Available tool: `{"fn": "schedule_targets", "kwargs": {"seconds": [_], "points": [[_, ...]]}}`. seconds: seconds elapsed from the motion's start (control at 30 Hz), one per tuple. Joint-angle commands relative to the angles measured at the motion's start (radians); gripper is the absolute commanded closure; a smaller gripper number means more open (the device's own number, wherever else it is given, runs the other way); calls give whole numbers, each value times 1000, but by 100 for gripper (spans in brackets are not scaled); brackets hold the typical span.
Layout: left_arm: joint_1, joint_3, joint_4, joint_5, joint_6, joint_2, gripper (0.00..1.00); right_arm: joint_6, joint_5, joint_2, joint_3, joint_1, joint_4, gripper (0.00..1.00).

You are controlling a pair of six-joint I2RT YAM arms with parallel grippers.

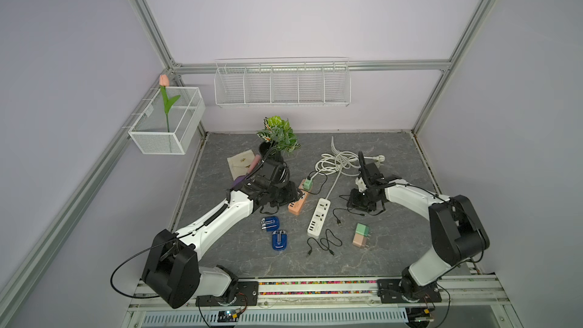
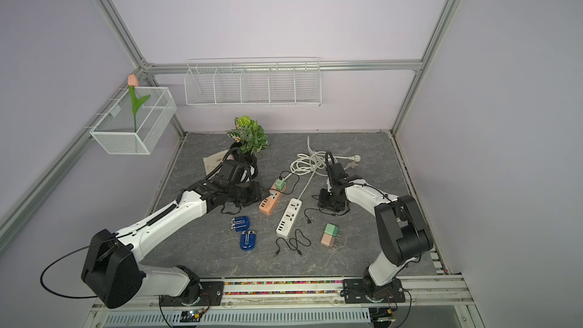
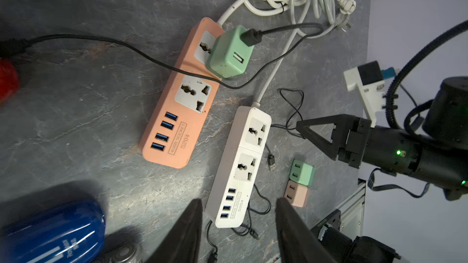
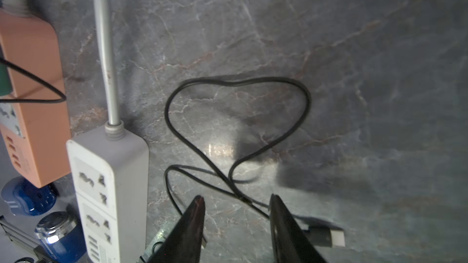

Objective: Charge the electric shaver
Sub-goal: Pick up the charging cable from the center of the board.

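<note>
Two blue electric shavers [image 1: 270, 224] [image 1: 279, 240] lie on the grey table in front of my left gripper [image 1: 291, 195]; one shaver [image 3: 50, 231] shows close by in the left wrist view. That gripper [image 3: 239, 199] is open and holds nothing. It hovers beside the orange power strip [image 3: 177, 112], which carries a green adapter [image 3: 229, 54] with a black cable plugged in. My right gripper [image 4: 237, 196] is open and low over a loose black USB cable [image 4: 238, 122]. A strand crosses between its fingertips, and the USB plug [image 4: 329, 237] lies just beside them.
A white power strip [image 1: 318, 217] lies between the arms, its white cord coiled [image 1: 336, 164] behind. Another black cable [image 1: 325, 242] and a green and pink adapter pair [image 1: 362, 235] sit nearer the front. A potted plant [image 1: 277, 135] stands behind my left gripper.
</note>
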Motion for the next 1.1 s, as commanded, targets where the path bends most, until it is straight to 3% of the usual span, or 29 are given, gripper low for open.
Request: {"fn": "schedule_targets", "kwargs": {"seconds": [0.0, 0.17, 0.37, 0.7, 1.07], "points": [[-16, 17, 10, -11, 71, -9, 52, -20, 21, 42, 6, -10, 2, 56], [-40, 26, 8, -7, 114, -9, 53, 3, 0, 57, 4, -11, 39, 62], [-81, 70, 8, 0, 156, 28, 53, 26, -14, 14, 60, -13, 0, 93], [-151, 163, 71, 39, 218, 124, 48, 27, -110, -152, 198, -36, -217, 93], [-159, 185, 195, 91, 435, 116, 32, -35, -239, -208, 420, -107, -475, 94]]}}
